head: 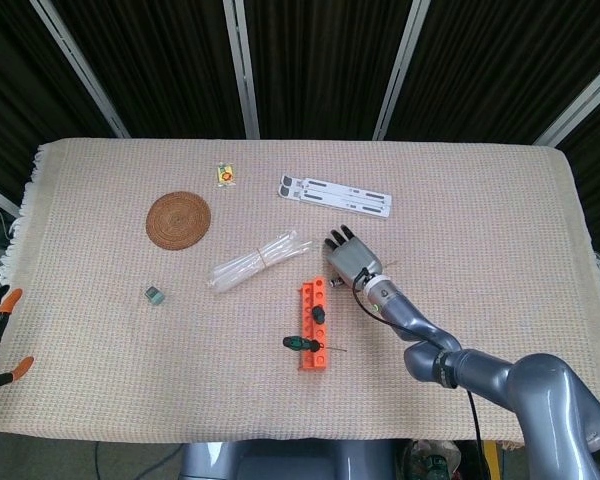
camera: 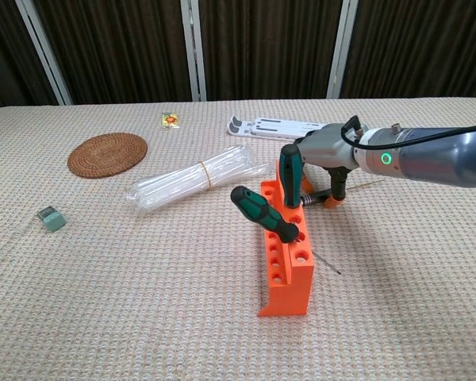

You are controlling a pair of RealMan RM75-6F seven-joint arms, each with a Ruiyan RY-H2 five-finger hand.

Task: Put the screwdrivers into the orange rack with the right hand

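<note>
The orange rack [head: 313, 326] [camera: 286, 255] stands mid-table. One green-handled screwdriver [camera: 289, 176] is upright in its far end. A second green-handled screwdriver [head: 300, 343] [camera: 263, 214] leans in a hole, and its thin shaft pokes out to the right. A third screwdriver [camera: 324, 198], with a black handle, lies on the cloth just behind the rack. My right hand [head: 352, 259] [camera: 330, 152] hovers low over it. Its dark fingers [camera: 338, 187] point down at the handle and are still spread. The screwdriver stays flat on the cloth.
A bundle of clear tubes [head: 258, 260] [camera: 198, 178] lies left of the hand. A white folding stand [head: 335, 195] [camera: 270, 125] is behind it. Further left are a woven coaster [head: 178, 220] [camera: 107, 153], a small green block [head: 155, 294] [camera: 51, 217] and a small packet [head: 225, 174].
</note>
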